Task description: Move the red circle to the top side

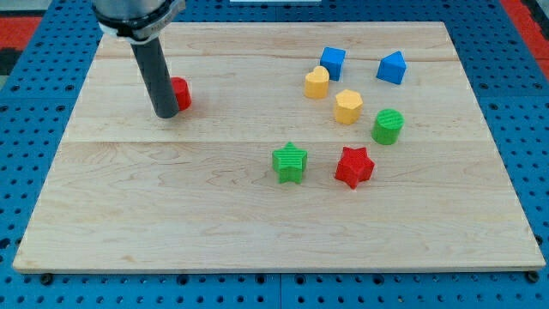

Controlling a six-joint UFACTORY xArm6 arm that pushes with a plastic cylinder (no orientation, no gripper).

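Hiding red circle [181,93]: my tip [165,114]

- So the arm's visible bit is basically just a plain rod [155,73], dark grey to near black, straight and cylindrical, same thickness all the way down.
- Finish looks matte with a soft lighter sheen running down its left side, no markings or labels I can make out.
- Up top it goes into a wider round collar [137,15], black with a pale grey band, cut off by the frame edge.
- my tip [165,114] is blunt and flat-ended, same dark colour.
- No cables or screws showing.
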